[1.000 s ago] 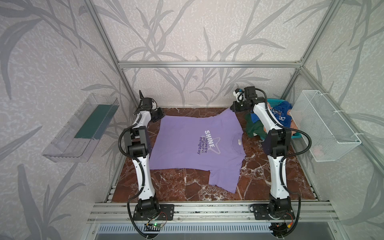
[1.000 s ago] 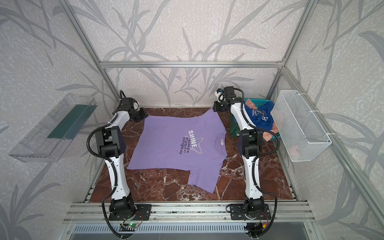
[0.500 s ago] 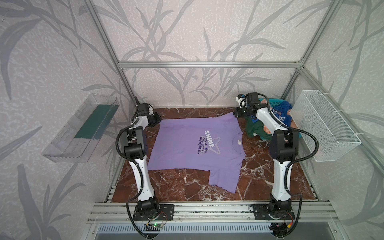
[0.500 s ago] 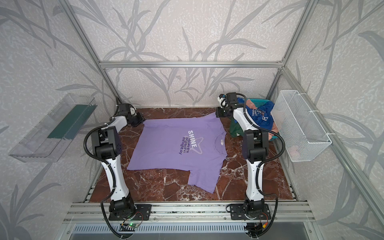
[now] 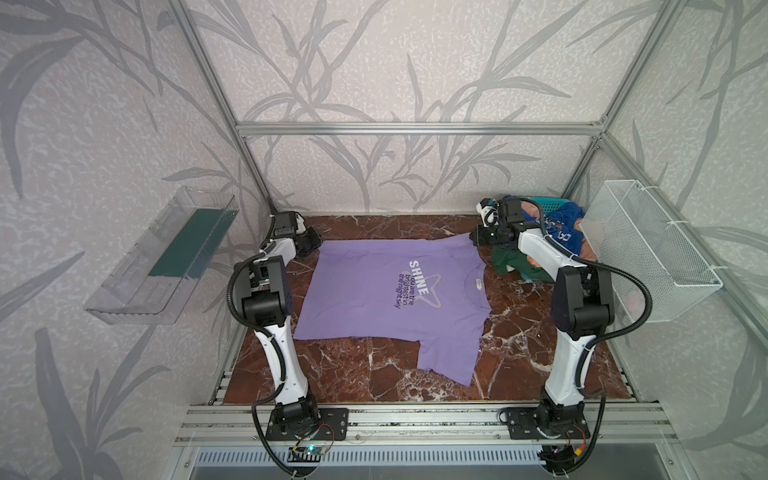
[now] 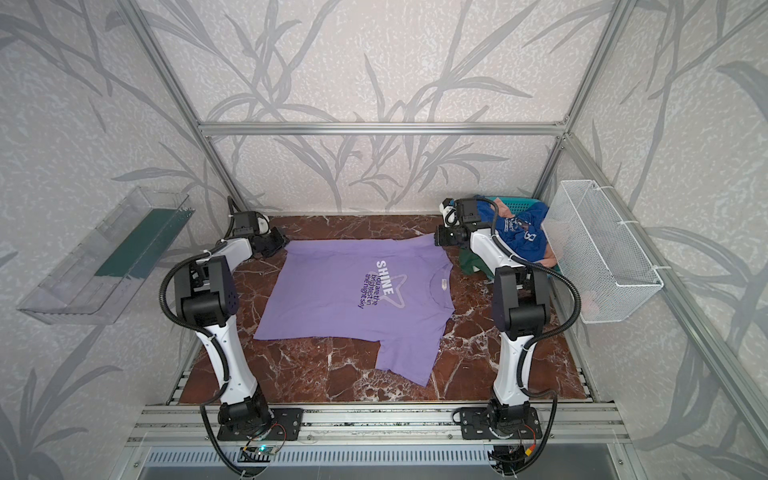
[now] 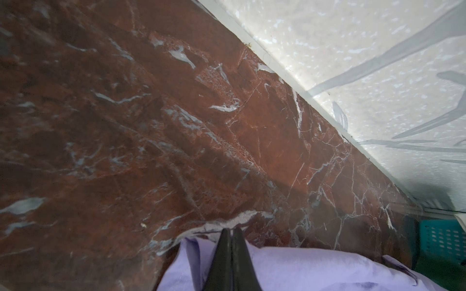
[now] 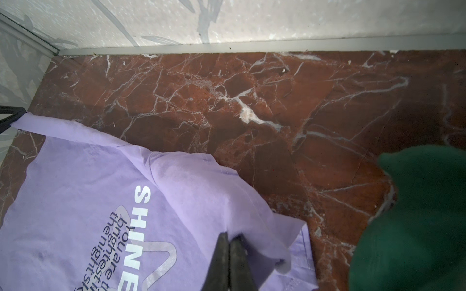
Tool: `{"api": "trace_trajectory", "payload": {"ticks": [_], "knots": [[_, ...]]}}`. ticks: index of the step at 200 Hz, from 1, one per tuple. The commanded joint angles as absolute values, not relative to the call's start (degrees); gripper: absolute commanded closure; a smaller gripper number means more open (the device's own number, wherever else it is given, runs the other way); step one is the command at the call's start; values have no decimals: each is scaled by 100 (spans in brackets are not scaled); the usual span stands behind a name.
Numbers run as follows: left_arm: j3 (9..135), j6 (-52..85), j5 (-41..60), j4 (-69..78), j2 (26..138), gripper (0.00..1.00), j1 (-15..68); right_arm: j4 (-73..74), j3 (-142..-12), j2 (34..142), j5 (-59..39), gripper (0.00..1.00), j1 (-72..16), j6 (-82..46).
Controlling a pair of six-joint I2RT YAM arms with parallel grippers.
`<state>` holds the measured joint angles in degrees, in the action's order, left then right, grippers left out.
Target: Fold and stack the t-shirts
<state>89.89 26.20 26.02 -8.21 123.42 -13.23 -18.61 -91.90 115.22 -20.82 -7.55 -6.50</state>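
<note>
One lavender shirt (image 5: 386, 299) lies spread mid-table; three other shirts (image 5: 561, 235) are heaped far right. Two arms reach far and low, the left gripper (image 5: 313, 245) and right gripper (image 5: 473, 237) each clamped on one of the lavender shirt's far corners.

**Camera setup**

Both top views look down from high in front onto the whole table (image 5: 332, 374). The wrist views look close past the left gripper (image 7: 230, 230) and right gripper (image 8: 229, 235) toward the back wall (image 8: 227, 20); all share the shirt (image 6: 332, 299).

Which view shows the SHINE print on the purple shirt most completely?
Both top views show the whole SHINE print. The right wrist view crops it; the left wrist view shows only plain purple shirt cloth.
</note>
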Motion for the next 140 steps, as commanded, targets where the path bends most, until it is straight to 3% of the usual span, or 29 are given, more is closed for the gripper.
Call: {"api": "trace_trajectory", "payload": {"ticks": [1,140], "knots": [[8754,2725,2588,-507,12016,100,-1363,-1358,-8906,11156,-2039,100,-738,-948],[7961,2870,2486,-45,11444,100,-1363,-958,-7960,10548,-1844,100,-738,-1489]]}}
